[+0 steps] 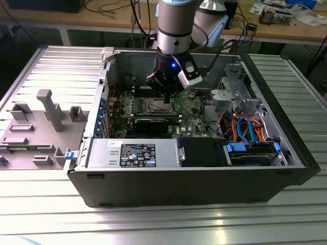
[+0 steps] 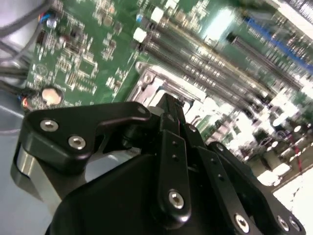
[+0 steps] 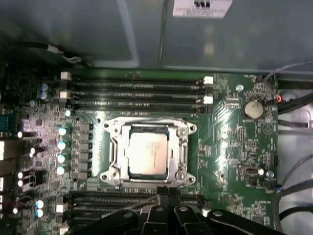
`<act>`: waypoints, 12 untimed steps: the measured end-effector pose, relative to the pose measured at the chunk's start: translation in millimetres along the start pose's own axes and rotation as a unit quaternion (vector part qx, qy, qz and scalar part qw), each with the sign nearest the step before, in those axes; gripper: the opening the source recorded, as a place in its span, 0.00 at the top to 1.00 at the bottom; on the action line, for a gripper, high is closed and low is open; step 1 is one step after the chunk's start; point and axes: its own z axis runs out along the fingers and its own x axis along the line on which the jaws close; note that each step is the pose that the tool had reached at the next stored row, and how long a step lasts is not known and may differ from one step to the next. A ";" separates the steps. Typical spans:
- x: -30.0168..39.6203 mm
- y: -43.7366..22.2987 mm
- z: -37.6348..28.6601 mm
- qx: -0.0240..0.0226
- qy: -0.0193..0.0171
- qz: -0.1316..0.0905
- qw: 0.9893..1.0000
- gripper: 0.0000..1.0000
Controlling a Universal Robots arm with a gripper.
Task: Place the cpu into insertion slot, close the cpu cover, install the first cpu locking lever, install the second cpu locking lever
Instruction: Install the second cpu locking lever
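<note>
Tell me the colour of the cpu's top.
Silver-grey metal; the cpu shows best in the first wrist view, seated inside the silvery cpu cover.

The grey-and-silver cylindrical robot arm hangs straight down from twelve o'clock in the exterior view, its black wrist section lit by a small blue light. At its lower end the black metal gripper points downward, with a white block fixed to its side at about three o'clock. In the first wrist view the black bolted linkage bars converge at six o'clock, where the narrow fingertips sit drawn tightly together.
</note>
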 end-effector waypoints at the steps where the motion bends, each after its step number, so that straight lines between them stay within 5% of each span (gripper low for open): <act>1: 0.0 -2.0 0.3 0.000 0.000 0.000 1.000 0.89; 3: 1.3 -4.3 1.7 0.000 0.002 0.000 1.000 0.89; 4: 7.7 -4.6 2.5 -0.001 0.003 0.000 1.000 0.89; 5: 14.2 -5.2 2.9 -0.003 0.004 0.000 1.000 0.89; 10: 17.9 -16.6 3.4 -0.022 0.006 0.000 1.000 0.89; 12: 21.2 -18.8 4.2 -0.025 0.006 0.000 1.000 0.89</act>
